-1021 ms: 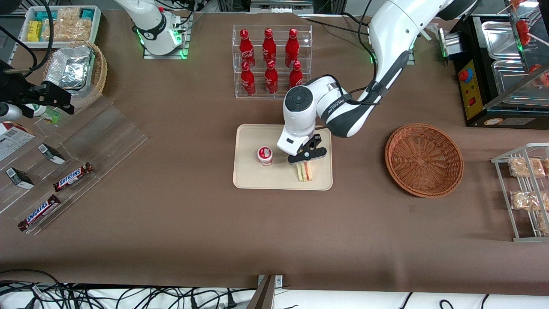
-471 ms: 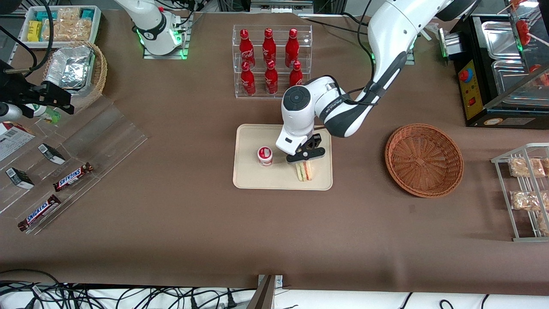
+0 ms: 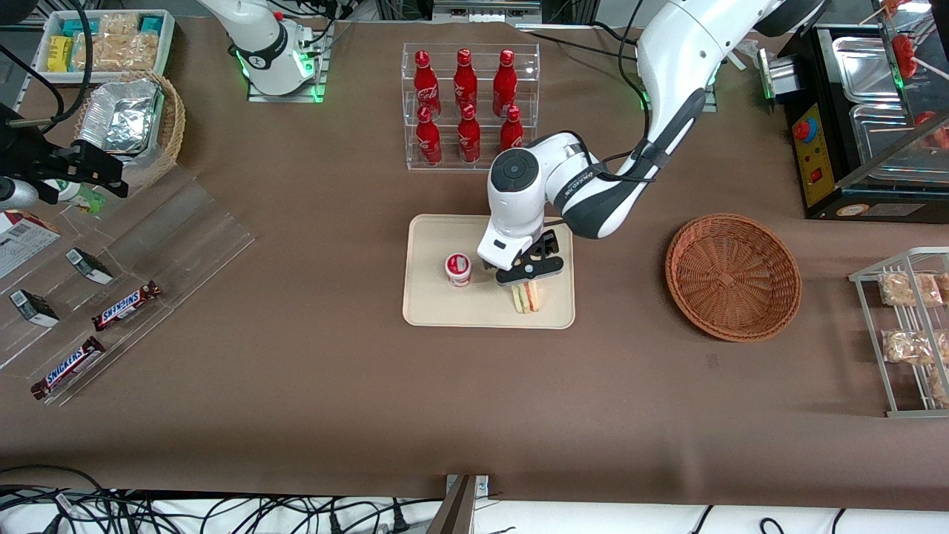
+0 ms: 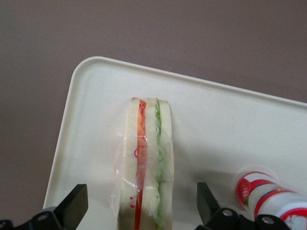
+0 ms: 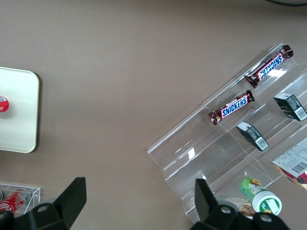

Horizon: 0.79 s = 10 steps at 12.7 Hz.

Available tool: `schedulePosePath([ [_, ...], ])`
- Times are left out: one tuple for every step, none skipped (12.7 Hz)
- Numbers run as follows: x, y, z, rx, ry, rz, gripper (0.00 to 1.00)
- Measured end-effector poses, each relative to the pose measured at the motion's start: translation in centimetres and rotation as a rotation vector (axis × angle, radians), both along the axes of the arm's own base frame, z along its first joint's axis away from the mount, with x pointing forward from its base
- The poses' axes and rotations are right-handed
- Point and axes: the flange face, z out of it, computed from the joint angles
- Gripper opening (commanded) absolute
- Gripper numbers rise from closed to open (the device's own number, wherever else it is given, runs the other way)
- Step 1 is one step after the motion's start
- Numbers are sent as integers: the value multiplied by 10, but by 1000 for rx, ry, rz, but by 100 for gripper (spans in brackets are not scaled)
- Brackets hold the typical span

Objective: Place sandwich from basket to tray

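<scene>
a: brown paper covers the whole desk (image 3: 311,386), and on it the flat cream-beige rectangular plastic tray (image 3: 430,304) now has the triangular wedge sandwich in clear wrap (image 3: 526,297) standing on its edge, near the tray corner closest to the front camera on the working arm's side.

b: what's different from a second ago?

a: very little. the sandwich hasn't shifted, and the left arm's black two-finger gripper (image 3: 530,271) has risen only a touch, still straight above it. the wrist view shows the fingers (image 4: 74,206) spread wide, one on each side of the sandwich (image 4: 146,163), with clear gaps and nothing gripped.

b: so it's let go.

a: that's my reading: the placing is done in effect, and what remains is for the arm to lift clear without snagging the wrap.

b: and the containers, biggest first?

a: the tray carries two things, the sandwich and a small red-and-white round cup (image 3: 458,268) just beside it, toward the parked arm's end, not touching. the round shallow reddish-brown wicker basket (image 3: 732,276) sits well apart toward the working arm's end, and it shows only bare weave inside.

b: anything else holding goods?

a: a clear acrylic rack of red bottles (image 3: 467,104) stands farther from the front camera than the tray.
</scene>
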Motion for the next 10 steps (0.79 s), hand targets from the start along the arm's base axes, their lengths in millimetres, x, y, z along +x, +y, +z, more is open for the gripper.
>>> schedulePosePath([
  [7, 5, 11, -2, -10, 9, 100],
  [12, 12, 26, 5, -9, 11, 100],
  [18, 20, 45, 8, 3, 10, 100],
  [24, 30, 69, 6, 31, 1, 100],
  [32, 44, 96, 0, 63, -16, 100],
  [40, 61, 124, -1, 87, -33, 100],
  [48, 81, 152, 4, 101, -46, 100],
  [55, 103, 174, 9, 115, -59, 100],
  [62, 126, 193, 6, 129, -79, 100],
  [69, 151, 209, -10, 135, -100, 100],
])
